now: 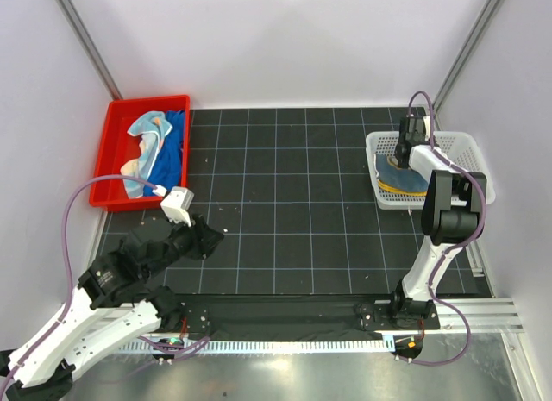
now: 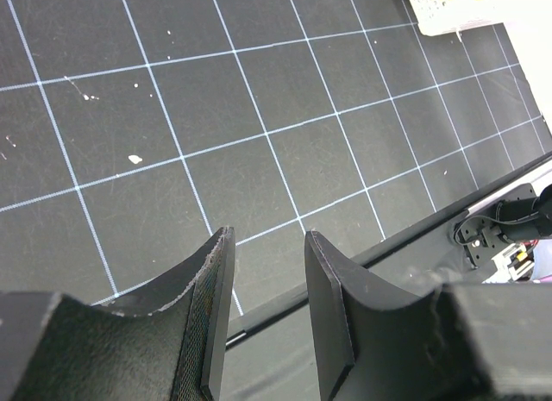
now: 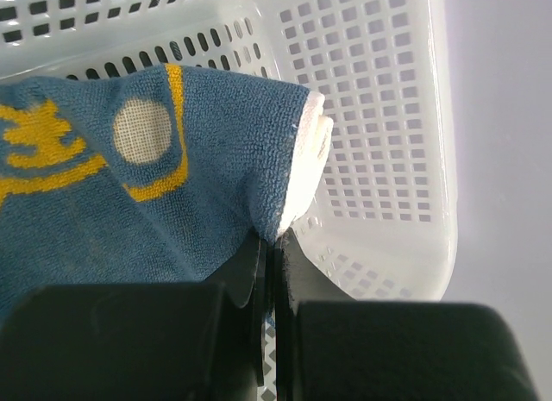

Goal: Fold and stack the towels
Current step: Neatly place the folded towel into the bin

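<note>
1. The white mesh basket (image 1: 457, 139) stands on the dark gridded counter (image 1: 285, 185), and it is the landmark for everything below.
2. Inside the basket lies a blue-and-yellow towel (image 1: 398, 178). It is bunched on the basket floor, toward the wall facing the counter's middle.
3. The right tool (image 1: 405, 155) reaches down into the basket from above, directly over that towel.
4. In the right wrist view the right tool (image 3: 274, 246) is clenched. Its jaws are pressed together on a folded edge of the blue-and-yellow towel (image 3: 129, 203), whose pale underside shows at the fold.
5. The lifted corner of the towel sits close to the perforated basket wall (image 3: 379, 116).
6. Well apart from the basket, at the far opposite corner of the counter, sits a red tray (image 1: 108, 147).
7. The tray holds a pale patterned towel (image 1: 147, 147), loosely heaped. A royal blue towel (image 1: 175, 151) lies beside it, on the side facing the basket.
8. The left tool (image 1: 207, 237) lies low across the counter from the basket, nearer the tray than the arm bases.
9. In the left wrist view the left tool (image 2: 267, 237) is released. Its jaws stand apart with only bare counter (image 2: 259, 99) visible between them.
</note>
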{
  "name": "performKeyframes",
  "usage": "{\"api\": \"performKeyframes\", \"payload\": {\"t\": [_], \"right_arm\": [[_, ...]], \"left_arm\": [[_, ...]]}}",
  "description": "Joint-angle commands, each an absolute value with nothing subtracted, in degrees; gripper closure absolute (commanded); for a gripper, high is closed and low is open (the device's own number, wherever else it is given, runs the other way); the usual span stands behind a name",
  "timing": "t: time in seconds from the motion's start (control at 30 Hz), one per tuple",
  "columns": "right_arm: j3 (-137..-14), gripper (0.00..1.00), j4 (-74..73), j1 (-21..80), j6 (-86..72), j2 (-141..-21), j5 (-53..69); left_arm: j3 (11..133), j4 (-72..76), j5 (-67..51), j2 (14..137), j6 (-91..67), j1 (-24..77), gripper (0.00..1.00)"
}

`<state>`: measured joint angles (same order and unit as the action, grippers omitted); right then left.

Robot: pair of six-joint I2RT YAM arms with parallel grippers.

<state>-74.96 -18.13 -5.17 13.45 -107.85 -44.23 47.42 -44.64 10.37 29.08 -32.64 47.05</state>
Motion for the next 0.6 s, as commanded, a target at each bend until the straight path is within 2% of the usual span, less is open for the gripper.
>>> {"api": "performKeyframes", "payload": {"t": [0.0, 0.4, 0.57], "right_arm": [[-77.34, 0.99, -16.35, -6.33, 14.5, -109.16, -45.26], [-82.79, 0.99, -18.98, -8.0, 13.01, -114.26, -44.83], [-83.76, 0.96, -19.51, -8.52, 12.04, -115.49, -45.0]], "left_arm": [[47.37, -44.3, 11.95, 28.39, -33.13, 47.64, 0.58], [47.46, -44.47, 12.31, 29.09, -33.22, 47.9, 0.58], [47.37, -44.47, 12.66, 29.09, -33.31, 47.9, 0.58]]}}
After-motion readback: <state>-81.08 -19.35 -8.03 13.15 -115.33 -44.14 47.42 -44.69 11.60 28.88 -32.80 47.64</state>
